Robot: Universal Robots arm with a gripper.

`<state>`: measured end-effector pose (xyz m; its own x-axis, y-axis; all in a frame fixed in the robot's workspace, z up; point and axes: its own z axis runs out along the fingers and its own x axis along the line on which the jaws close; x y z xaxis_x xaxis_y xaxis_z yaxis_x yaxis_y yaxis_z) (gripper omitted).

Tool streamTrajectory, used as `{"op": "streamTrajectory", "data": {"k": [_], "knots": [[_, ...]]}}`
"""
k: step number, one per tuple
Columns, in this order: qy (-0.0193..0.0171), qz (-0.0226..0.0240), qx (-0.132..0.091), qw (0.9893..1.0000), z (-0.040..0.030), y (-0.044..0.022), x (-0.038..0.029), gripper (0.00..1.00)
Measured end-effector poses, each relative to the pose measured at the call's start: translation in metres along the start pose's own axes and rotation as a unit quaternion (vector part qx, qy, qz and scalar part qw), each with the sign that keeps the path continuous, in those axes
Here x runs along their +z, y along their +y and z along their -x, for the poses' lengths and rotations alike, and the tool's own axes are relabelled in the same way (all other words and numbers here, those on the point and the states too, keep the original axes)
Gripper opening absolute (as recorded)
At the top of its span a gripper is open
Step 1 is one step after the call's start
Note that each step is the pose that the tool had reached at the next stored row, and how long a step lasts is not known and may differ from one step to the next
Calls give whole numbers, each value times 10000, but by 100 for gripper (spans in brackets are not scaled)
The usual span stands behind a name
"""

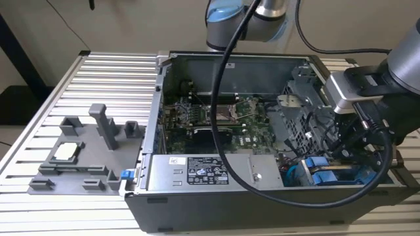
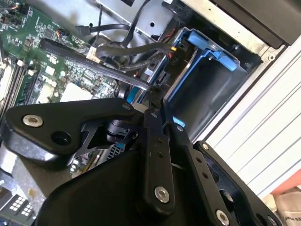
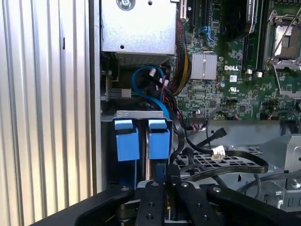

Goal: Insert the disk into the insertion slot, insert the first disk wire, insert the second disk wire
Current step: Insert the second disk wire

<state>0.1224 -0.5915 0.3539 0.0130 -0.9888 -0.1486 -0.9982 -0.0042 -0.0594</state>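
Jaws pinched together above disk [image 3: 159, 139], standing on edge in insertion slot [image 3: 141, 114].

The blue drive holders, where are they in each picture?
Exterior view: the blue holders sit in the case's near corner on the exterior view's right, below the gripper.
First wrist view: they stand side by side between the ribbed table and the green board.
Second wrist view: a blue holder lies just past the gripper.
Shared landmark: the green board.
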Motion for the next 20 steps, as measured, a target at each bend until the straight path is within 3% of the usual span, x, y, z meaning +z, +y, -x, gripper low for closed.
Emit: {"op": "streamTrajectory", "data": {"k": [4,8,14,20], "knots": [[-4,65,15,10000,-2,-38,19,16],[-11,94,39,9999,-6,-67,40,16],[-13,69,229,9997,-11,-70,77,16],[-59,63,272,9996,-13,-89,98,16]]}}
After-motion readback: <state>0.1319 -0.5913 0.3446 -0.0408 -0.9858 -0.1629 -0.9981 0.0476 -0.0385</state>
